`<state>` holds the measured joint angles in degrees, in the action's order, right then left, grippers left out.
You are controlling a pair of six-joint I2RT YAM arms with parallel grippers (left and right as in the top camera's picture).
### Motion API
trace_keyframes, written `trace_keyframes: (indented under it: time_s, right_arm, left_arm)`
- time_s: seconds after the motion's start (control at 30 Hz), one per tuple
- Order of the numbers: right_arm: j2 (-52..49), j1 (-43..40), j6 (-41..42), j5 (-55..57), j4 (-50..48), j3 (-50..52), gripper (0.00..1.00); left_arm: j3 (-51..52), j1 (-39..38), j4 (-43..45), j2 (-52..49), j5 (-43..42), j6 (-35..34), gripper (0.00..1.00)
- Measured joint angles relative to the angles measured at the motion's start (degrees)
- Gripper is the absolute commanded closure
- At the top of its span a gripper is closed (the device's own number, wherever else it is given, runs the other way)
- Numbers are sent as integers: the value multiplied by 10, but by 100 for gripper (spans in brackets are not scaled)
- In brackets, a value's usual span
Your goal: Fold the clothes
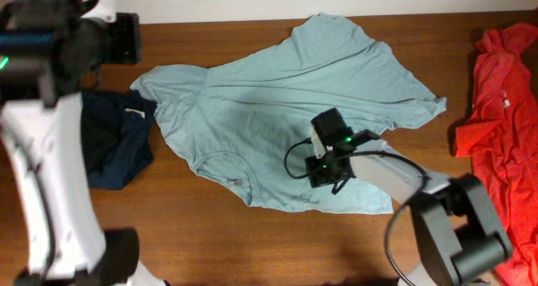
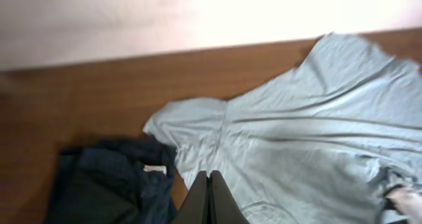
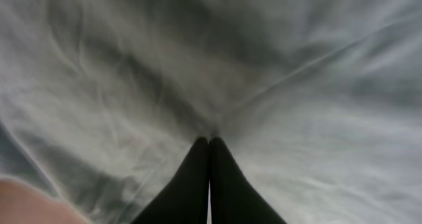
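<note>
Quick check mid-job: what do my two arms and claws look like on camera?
The left arm and right arm have white links between bulky black joints. The right wrist carries green lights and a looping black cable. The left claw and right claw each have two slim, tapered black fingers.

I see the pale grey-blue T-shirt (image 1: pixel 277 109) lying unfolded, flat and creased across the middle of the overhead frame, set at a slant, with its round neck toward the lower left, one short sleeve reaching upper left and its hem toward the upper right.
</note>
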<state>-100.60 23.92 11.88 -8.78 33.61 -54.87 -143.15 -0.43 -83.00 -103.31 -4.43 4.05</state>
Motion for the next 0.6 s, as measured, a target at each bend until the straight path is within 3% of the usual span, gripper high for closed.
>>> trace_keyframes:
  time_s: [0.23, 0.6]
  right_arm:
    - [-20, 50, -12, -10, 24, -19, 96]
    - [-50, 242, -62, 8, 273, -47, 96]
  left_arm:
    - [-1, -10, -2, 45, 3, 0, 98]
    - [0, -10, -2, 43, 4, -6, 98]
